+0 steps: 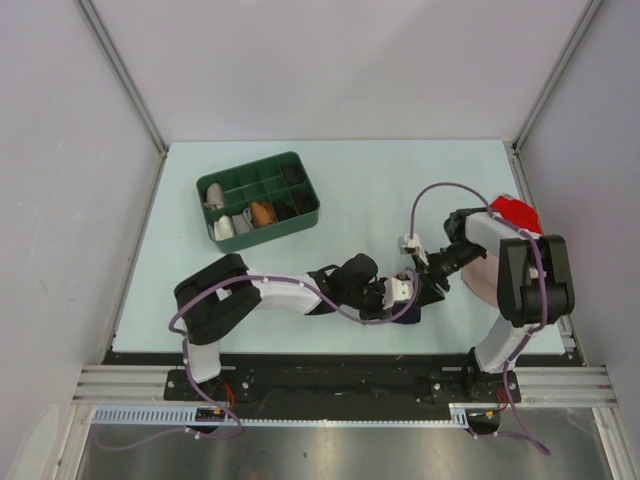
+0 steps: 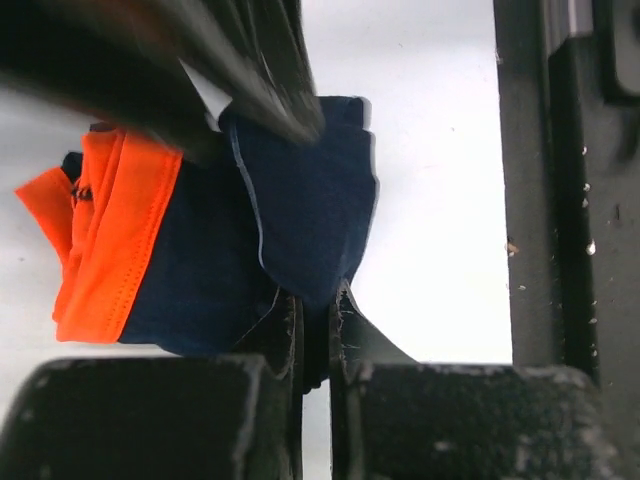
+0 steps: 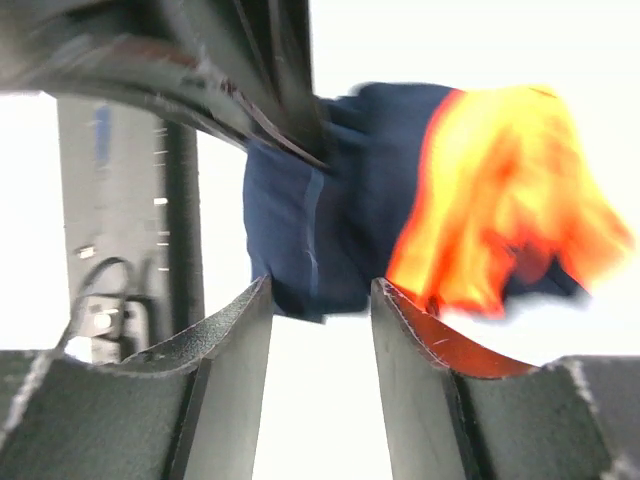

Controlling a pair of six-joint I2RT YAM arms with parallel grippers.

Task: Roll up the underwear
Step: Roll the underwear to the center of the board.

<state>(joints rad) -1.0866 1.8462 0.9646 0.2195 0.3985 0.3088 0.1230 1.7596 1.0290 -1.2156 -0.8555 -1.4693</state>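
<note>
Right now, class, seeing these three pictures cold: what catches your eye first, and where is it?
The navy underwear with its bright orange waistband, pinched in the shut left pincer at the table's front centre. The right pincer stands open at the fabric's edge. A green compartment tray sits back left, a red cloth at the right edge.

Pale green table (image 1: 380, 180), grey walls (image 1: 330, 60) 3 sides, alu rail (image 1: 120, 383) near edge
</note>
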